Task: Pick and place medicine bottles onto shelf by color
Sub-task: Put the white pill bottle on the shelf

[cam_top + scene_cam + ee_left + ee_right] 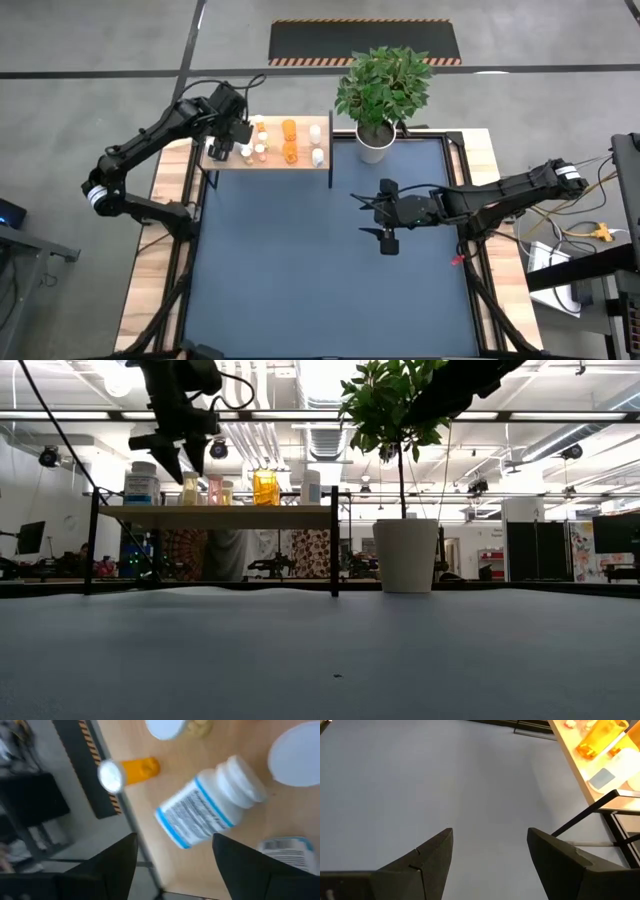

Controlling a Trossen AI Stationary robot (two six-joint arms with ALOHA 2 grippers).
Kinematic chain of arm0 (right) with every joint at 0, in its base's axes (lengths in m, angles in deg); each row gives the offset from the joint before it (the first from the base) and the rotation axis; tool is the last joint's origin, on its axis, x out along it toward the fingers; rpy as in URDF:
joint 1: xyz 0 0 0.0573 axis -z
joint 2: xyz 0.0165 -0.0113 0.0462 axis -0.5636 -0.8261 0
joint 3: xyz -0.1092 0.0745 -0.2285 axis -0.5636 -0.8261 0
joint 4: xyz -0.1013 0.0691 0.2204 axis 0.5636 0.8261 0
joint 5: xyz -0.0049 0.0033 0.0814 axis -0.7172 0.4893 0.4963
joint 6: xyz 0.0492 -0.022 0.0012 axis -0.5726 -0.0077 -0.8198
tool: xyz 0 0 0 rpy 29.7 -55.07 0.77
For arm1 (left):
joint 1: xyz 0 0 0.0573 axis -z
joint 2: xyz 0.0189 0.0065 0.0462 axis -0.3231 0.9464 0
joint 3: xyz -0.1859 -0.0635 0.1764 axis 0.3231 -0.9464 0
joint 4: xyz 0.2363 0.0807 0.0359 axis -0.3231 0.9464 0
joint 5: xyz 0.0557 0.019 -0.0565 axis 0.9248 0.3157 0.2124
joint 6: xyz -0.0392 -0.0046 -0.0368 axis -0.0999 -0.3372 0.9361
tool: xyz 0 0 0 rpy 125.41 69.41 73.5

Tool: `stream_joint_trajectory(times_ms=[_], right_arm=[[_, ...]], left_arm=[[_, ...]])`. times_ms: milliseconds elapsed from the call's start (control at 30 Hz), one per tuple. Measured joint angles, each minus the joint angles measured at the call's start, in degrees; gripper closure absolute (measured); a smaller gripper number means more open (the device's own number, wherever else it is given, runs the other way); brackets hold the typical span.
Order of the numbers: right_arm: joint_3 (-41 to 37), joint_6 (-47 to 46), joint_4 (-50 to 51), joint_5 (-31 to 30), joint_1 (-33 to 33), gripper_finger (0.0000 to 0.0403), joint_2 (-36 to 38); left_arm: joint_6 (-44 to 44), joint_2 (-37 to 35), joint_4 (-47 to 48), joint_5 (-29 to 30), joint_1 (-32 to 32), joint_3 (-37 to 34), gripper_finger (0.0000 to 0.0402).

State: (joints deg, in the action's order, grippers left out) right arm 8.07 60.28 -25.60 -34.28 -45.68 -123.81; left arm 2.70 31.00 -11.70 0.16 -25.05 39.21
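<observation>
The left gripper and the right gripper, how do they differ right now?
The left gripper is over the shelf's left end, above a white bottle with a blue-banded label; the right gripper hangs over bare blue tabletop. The left sits at the table's back corner, the right mid-table. Both are open and hold nothing.
</observation>
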Motion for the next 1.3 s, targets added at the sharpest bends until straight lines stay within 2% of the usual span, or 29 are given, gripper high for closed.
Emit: stream_joint_trajectory(times_ms=[133,267,367,600,700,800,900,1033,1133,1300], right_arm=[[-0.01,0.78,-0.02,-0.01,0.47,0.0158,0.00],[-0.01,2.52,0.14,-0.02,1.27,0.0158,0.05],[-0.01,5.03,0.07,0.01,2.49,0.0158,0.41],[-0.01,8.26,-0.46,-1.44,10.05,0.0158,1.93],[0.34,7.84,-0.61,0.32,13.02,0.0158,2.43],[0.38,6.33,-0.87,4.33,14.40,0.0158,2.45],[0.17,5.22,-0.85,5.57,14.43,0.0158,2.24],[-0.06,4.26,-0.74,5.61,14.43,0.0158,2.24],[-0.07,4.14,-0.72,5.61,14.43,0.0158,2.26],[-0.07,5.04,-0.74,4.51,14.43,0.0158,2.24]], left_arm=[[-1.92,0.00,-0.49,-0.02,0.99,0.12,0.0162],[-9.86,0.00,-0.46,-1.78,1.25,-0.02,0.0162],[-11.85,0.07,-1.24,-1.51,1.27,-0.04,0.0162],[-14.93,0.07,-0.84,-1.58,1.27,-0.07,0.0161],[-16.46,0.07,-0.88,-1.83,1.27,-0.07,0.0160],[-16.11,0.07,-0.71,-1.94,1.34,-0.07,0.0143],[-16.08,0.07,-0.74,-1.90,1.34,-0.29,0.0114],[-14.57,0.11,-9.06,0.50,1.34,-0.74,0.0080],[-12.99,0.07,-11.98,1.86,1.31,-0.74,0.0072],[-12.09,0.09,-9.41,3.06,1.31,-0.72,0.0070]])
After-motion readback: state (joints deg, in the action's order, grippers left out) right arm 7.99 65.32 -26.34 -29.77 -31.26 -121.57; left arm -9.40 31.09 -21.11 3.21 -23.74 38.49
